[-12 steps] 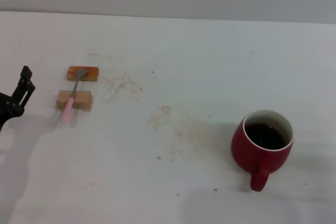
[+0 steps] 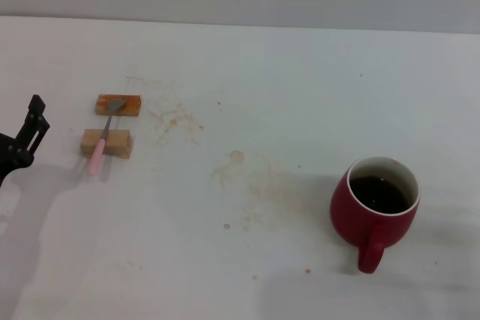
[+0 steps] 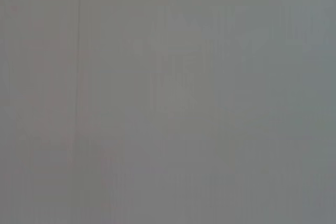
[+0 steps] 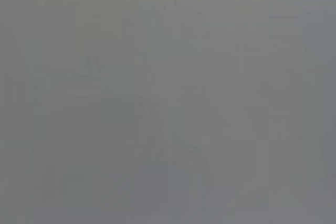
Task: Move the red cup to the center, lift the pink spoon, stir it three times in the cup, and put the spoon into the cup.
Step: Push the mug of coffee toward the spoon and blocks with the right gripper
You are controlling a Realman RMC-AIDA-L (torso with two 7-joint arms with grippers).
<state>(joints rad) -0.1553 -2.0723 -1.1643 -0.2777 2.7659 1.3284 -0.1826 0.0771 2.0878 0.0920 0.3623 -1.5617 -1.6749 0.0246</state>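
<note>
A white worktop [image 2: 247, 73], marked with faint brownish stains near its middle, fills the head view. The red cup [image 2: 374, 207] stands upright at the near right, its white inside holding dark liquid and its loop handle turned toward the near edge. At the far left edge the left claw [image 2: 30, 129] hangs about a hand's width above the surface, well apart from the cup and a short way left of the blocks; it holds nothing, though whether its fingers are parted cannot be told from this angle. Two small wooden blocks lie at the left: a tan block [image 2: 106, 142] nearer, an orange block [image 2: 118, 104] just beyond it. The pink spoon [image 2: 103, 139] bridges them, its grey bowl resting on the orange block, its pale handle crossing the tan block and pointing toward the near left. The right claw is out of sight, and both wrist views show only a blank grey field.
</note>
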